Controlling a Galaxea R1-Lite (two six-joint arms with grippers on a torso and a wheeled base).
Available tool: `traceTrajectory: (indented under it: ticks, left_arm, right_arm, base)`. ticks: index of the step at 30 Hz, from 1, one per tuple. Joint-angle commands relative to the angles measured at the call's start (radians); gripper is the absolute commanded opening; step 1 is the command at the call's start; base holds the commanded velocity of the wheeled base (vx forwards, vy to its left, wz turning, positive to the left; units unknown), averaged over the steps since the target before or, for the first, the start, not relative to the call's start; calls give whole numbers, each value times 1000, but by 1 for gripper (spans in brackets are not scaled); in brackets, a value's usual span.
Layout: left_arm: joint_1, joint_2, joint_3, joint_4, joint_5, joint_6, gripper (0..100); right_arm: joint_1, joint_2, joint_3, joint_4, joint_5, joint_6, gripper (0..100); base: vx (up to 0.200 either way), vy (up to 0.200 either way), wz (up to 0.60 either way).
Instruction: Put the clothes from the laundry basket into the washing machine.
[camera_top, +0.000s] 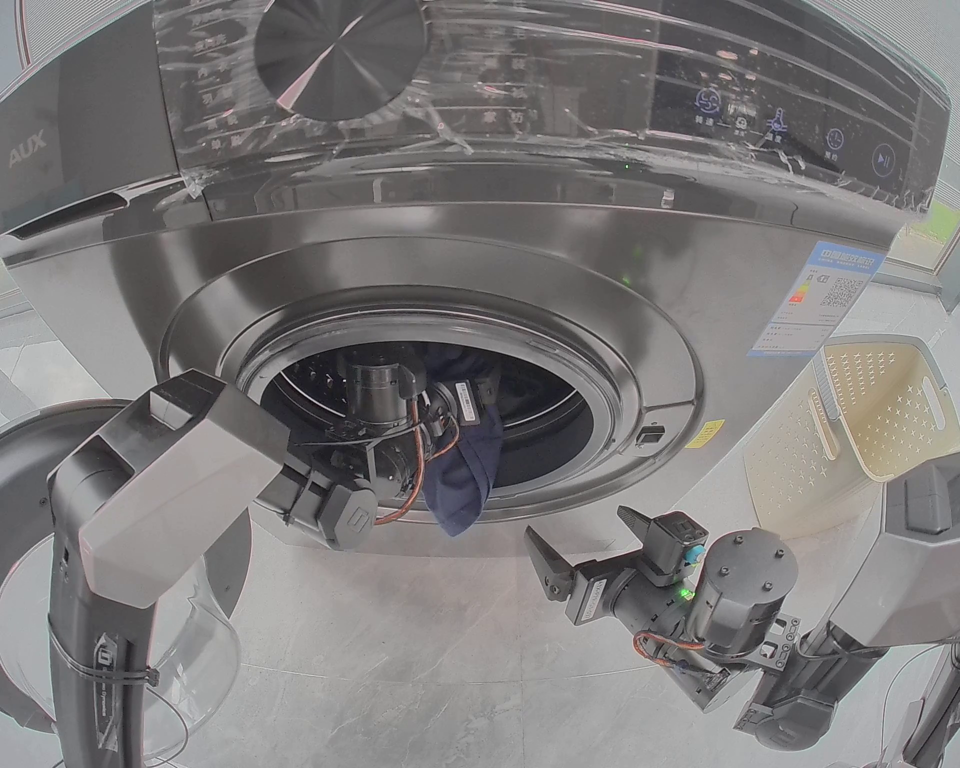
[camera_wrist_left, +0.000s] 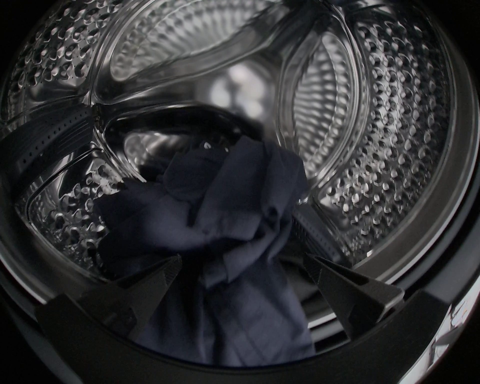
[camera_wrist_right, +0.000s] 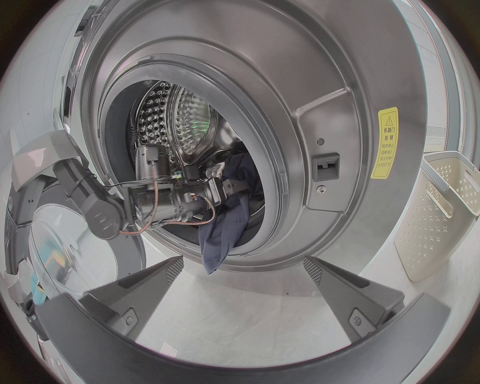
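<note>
**One garment halfway in**

We judge the job nearly done. The dark garment (camera_top: 462, 470) lies partly in the drum (camera_wrist_left: 400, 125) of the washing machine (camera_top: 600, 300), tail hanging over the door rim (camera_wrist_right: 272, 225). L gripper (camera_wrist_left: 242, 257) spread wide, not pinching; R gripper (camera_top: 578, 528) spread, holding nothing. In the laundry basket (camera_top: 880, 400) we see no clothes.

The garment (camera_top: 462, 480) drapes over the washing machine (camera_top: 600, 290) rim, laundry basket (camera_top: 880, 410) on its right.
</note>
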Motion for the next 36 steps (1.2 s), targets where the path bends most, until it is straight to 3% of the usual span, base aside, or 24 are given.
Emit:
traceTrajectory:
  ticks: [1, 4, 8, 10, 11, 22, 24, 27, 36]
  left_arm:
    - [1, -81, 116, 29, -11, 31, 100]
    - [5, -55, 121, 38, -43, 36, 100]
    - [28, 5, 64, 43, -51, 40, 100]
    - [47, 53, -2, 60, -51, 59, 100]
    - [55, 60, -22, 77, -51, 60, 0]
    - [45, 117, -227, 91, -57, 42, 0]
    - [44, 125, -293, 77, -50, -10, 0]
    - [41, 135, -358, 54, -34, -39, 0]
    - [42, 194, -570, 22, 42, -38, 0]
  right_arm:
    - [5, 0, 1, 0, 0, 0, 100]
    - [10, 0, 1, 0, 0, 0, 100]
    - [11, -3, -1, 0, 0, 0, 100]
    - [11, -1, -1, 0, 0, 0, 100]
    - [11, -1, -1, 0, 0, 0, 100]
    - [10, -3, -8, 0, 0, 0, 100]
    - [7, -3, -10, 0, 0, 0, 100]
    - [7, -3, -13, 0, 0, 0, 100]
    - [7, -3, -13, 0, 0, 0, 100]
  base:
    - [0, 0, 0]
    - [0, 0, 0]
    - [0, 0, 0]
    - [0, 0, 0]
    - [0, 0, 0]
    - [0, 0, 0]
    - [0, 0, 0]
    - [0, 0, 0]
    - [0, 0, 0]
